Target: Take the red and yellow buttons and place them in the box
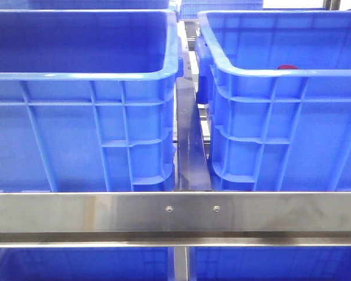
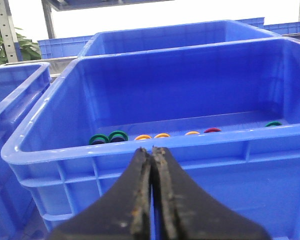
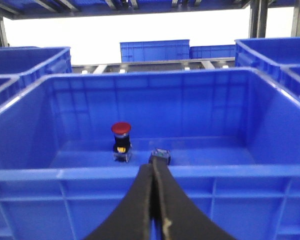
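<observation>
In the left wrist view a blue crate (image 2: 250,135) holds flat rings on its floor: three yellow-orange ones (image 2: 162,135), a red one (image 2: 212,130) and green ones (image 2: 118,135). My left gripper (image 2: 152,150) is shut and empty, just outside the crate's near rim. In the right wrist view another blue crate (image 3: 65,175) holds an upright red mushroom button (image 3: 121,141) and a small grey block (image 3: 161,155). My right gripper (image 3: 153,167) is shut, outside the near rim, its tips in line with the block. In the front view a red piece (image 1: 287,67) peeks over the right crate's rim (image 1: 251,73); neither gripper shows there.
The left crate (image 1: 76,76) and the right crate stand side by side behind a steel rail (image 1: 193,213), with a narrow gap (image 1: 192,146) between them. More blue crates (image 3: 155,50) stand behind and at the sides. Shelf posts (image 2: 7,30) rise at the back.
</observation>
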`<state>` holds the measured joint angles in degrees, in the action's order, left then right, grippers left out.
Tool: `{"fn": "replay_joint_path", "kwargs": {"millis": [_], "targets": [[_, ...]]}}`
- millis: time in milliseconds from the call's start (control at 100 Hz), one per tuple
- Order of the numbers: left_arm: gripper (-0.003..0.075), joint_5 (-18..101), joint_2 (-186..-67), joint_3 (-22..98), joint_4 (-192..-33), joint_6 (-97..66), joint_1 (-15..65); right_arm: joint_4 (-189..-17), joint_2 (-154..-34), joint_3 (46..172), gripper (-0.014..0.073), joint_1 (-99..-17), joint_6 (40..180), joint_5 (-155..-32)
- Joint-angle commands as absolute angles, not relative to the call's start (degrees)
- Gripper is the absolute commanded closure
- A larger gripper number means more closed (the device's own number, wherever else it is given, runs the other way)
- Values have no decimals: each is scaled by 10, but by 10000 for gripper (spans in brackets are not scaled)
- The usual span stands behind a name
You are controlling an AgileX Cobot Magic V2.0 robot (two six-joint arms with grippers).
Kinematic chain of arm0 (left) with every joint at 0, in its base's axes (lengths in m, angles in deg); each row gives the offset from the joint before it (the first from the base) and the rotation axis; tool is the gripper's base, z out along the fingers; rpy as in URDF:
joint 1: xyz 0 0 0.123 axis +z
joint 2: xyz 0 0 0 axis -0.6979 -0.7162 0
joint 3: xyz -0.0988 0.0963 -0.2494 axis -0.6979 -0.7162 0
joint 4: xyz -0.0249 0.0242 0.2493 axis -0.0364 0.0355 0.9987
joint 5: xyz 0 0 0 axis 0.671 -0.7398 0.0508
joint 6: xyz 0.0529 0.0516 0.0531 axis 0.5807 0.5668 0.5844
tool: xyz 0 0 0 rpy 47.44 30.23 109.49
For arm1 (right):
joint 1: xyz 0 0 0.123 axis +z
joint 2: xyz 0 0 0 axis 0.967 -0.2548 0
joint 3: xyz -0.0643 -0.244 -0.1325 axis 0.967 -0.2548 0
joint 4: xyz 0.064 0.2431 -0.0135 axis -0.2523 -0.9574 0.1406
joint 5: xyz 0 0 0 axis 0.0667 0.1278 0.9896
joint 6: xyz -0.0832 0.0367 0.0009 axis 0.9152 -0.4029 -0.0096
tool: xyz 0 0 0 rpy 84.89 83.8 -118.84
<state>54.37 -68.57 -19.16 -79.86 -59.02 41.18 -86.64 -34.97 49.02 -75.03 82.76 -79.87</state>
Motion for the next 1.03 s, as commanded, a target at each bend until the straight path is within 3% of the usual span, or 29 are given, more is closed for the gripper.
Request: {"fn": "replay_joint_path", "kwargs": {"millis": [0, 1020], "targets": [[739, 588, -666, -216, -805, -591, 413, -862, -335, 491, 651, -749, 827, -734], [739, 588, -666, -216, -805, -591, 413, -862, -335, 481, 651, -749, 822, -720]]}}
